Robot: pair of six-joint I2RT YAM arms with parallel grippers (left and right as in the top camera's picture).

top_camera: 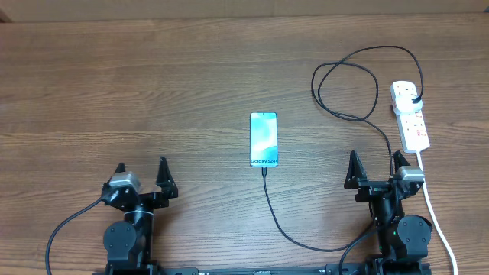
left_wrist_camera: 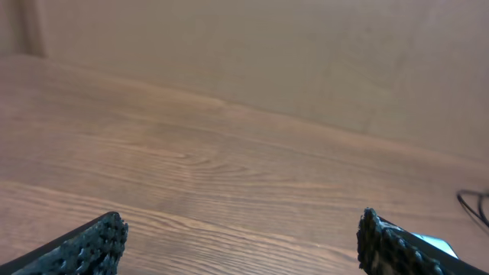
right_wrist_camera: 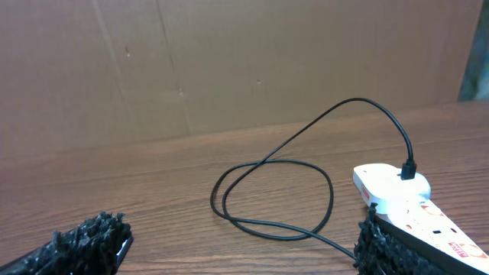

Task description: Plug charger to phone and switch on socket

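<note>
The phone (top_camera: 263, 139) lies flat mid-table, teal screen up, "Galaxy S24" text at its near end. The charger (top_camera: 348, 80), a thin black cable, meets the phone's near end, curves right along the front, then loops at the back right; its black plug (top_camera: 413, 100) sits in the socket (top_camera: 409, 114), a white power strip. In the right wrist view the cable loop (right_wrist_camera: 271, 195) and socket (right_wrist_camera: 397, 191) lie ahead. My left gripper (top_camera: 141, 174) is open and empty at front left, as in its wrist view (left_wrist_camera: 241, 237). My right gripper (top_camera: 377, 166) is open and empty, near the socket's near end.
The socket's thick white cord (top_camera: 437, 218) runs down the right side past my right arm toward the table's front edge. A brown cardboard wall (right_wrist_camera: 229, 61) stands behind the wooden table (top_camera: 114, 92).
</note>
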